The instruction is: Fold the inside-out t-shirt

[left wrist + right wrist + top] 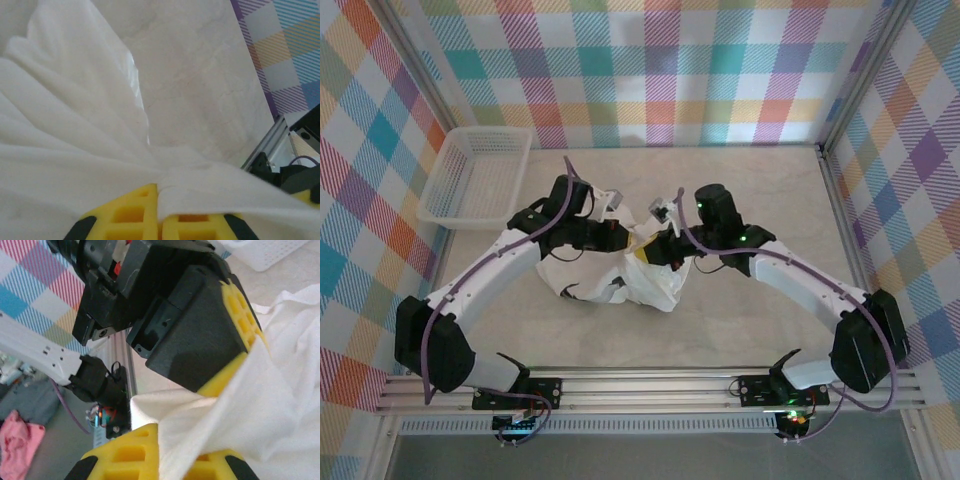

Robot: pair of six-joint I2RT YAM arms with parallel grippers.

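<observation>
Left pincer (159, 222) and right pincer (159, 460) each clamped on bunched t-shirt (650, 285), mid-table, open tabletop (760, 200) around

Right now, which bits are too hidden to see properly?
Top view: the middle of the t-shirt sits under the left arm and right arm; sleeves and collar too bunched to tell apart.
Left wrist view: the cloth runs off the left edge, partly covering the left jaws.
Right wrist view: cloth drapes over the right jaws; the basket is cut by the top edge.

We see white lattice basket (475, 180) far-left on beige table (770, 230), plaid walls (660, 70) around, aluminium rail (650, 385) along the near edge.
</observation>
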